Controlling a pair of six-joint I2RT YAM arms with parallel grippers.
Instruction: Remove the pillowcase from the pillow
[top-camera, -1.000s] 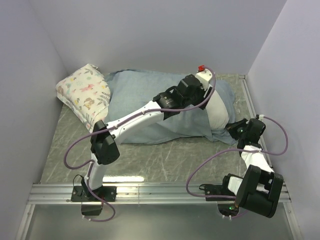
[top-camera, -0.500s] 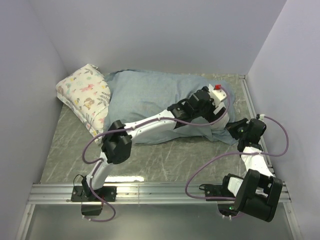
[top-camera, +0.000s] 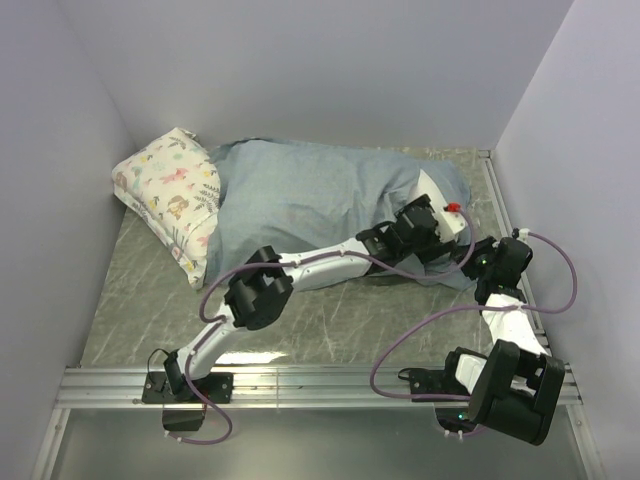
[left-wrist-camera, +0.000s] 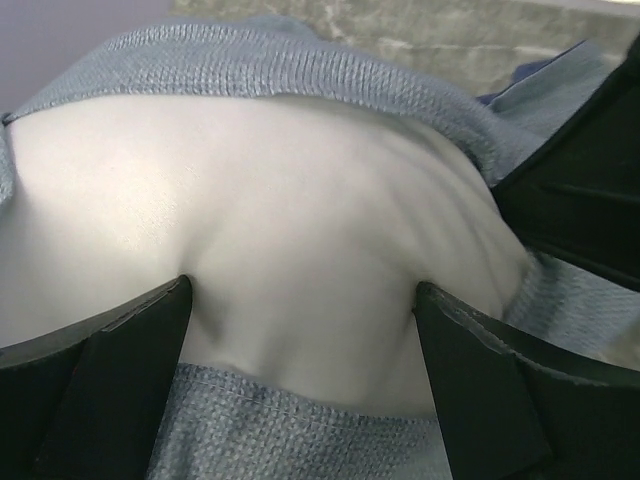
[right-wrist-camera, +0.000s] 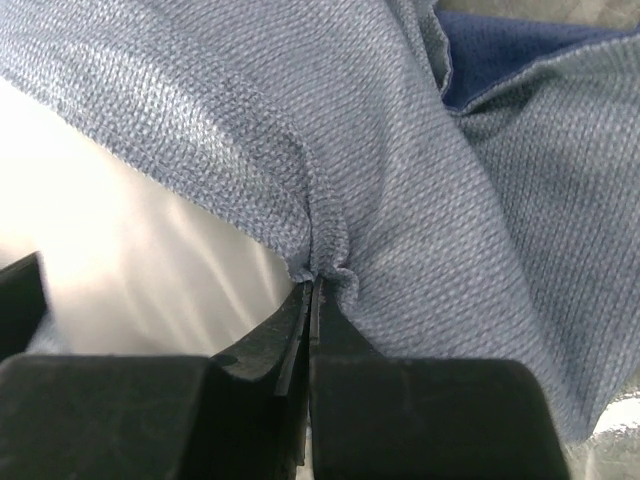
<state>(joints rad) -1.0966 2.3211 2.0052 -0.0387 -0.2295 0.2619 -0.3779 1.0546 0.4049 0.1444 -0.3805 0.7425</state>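
The pillowcase (top-camera: 300, 195) shows its pale grey-blue side and covers most of the white pillow (top-camera: 432, 192), which is bare only at its right end. My left gripper (top-camera: 443, 232) is open at that end. In the left wrist view its fingers (left-wrist-camera: 120, 345) press into the bare pillow (left-wrist-camera: 300, 200) on either side of a bulge, with the pillowcase hem (left-wrist-camera: 270, 435) below. My right gripper (top-camera: 480, 262) is shut on a pinched fold of the pillowcase (right-wrist-camera: 330, 230) beside the pillow (right-wrist-camera: 130, 260). A dark blue patch (right-wrist-camera: 500, 50) of the case's inside shows.
A smaller floral-print pillow (top-camera: 170, 195) leans at the far left against the pillowcase. Grey walls close in the left, back and right. A metal rail (top-camera: 492, 185) runs along the right edge, another (top-camera: 320, 385) along the front. The tabletop (top-camera: 330, 310) is green marbled.
My left arm has swung from the far top of the pillow's right end down and right to its near right side. The right gripper has kept its hold and hardly moved.
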